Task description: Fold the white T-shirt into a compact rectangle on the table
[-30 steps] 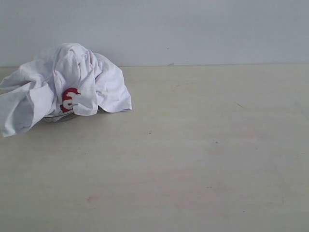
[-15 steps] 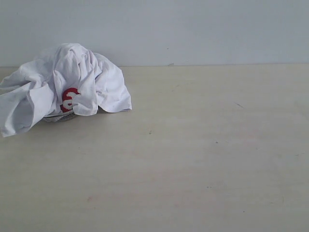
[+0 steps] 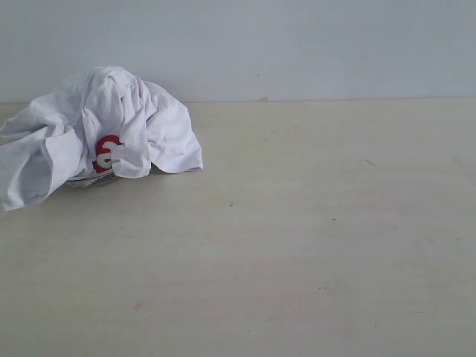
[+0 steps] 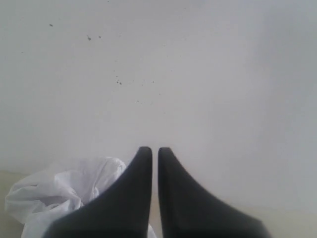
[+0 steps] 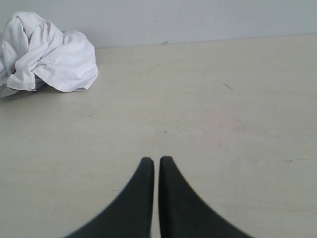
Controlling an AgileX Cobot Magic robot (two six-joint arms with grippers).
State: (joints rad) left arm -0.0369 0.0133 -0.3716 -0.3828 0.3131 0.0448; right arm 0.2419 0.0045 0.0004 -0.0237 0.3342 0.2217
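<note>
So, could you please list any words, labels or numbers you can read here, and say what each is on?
Nothing can be read in full.
On the white T-shirt, red lettering: only a curved fragment shows between the folds, too crumpled to read.
The table and the wall carry no writing.
</note>
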